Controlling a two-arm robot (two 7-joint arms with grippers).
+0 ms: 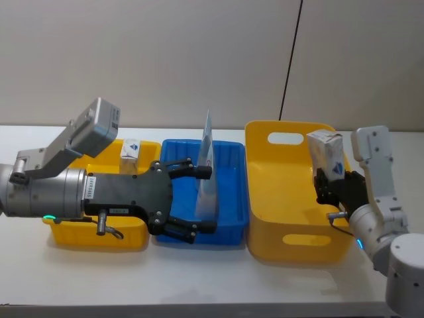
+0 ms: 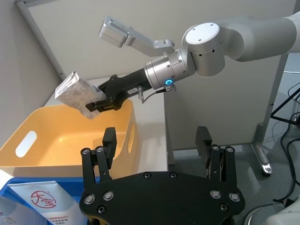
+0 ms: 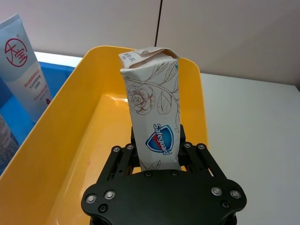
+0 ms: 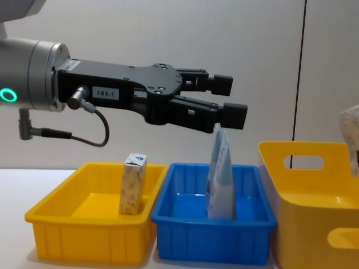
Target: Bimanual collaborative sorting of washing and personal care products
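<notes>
One Safeguard carton (image 3: 152, 112) in right gripper (image 3: 157, 164), left gripper (image 4: 227, 100) (tagged 183:1) jaws apart

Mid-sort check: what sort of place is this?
Probably a robot test lab: bare partition panels, loose floor cables, a plain white table. Left gripper open over the blue bin; right gripper holds a carton over the tall yellow bin.

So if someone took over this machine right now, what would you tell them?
Left gripper: open, above the red-logo tube standing in the blue bin.
Right gripper: shut on a Safeguard carton, above the tall yellow bin.
Done: a second carton stands in the low yellow bin.
Left to do: set down the held carton, probably in the tall yellow bin.
</notes>
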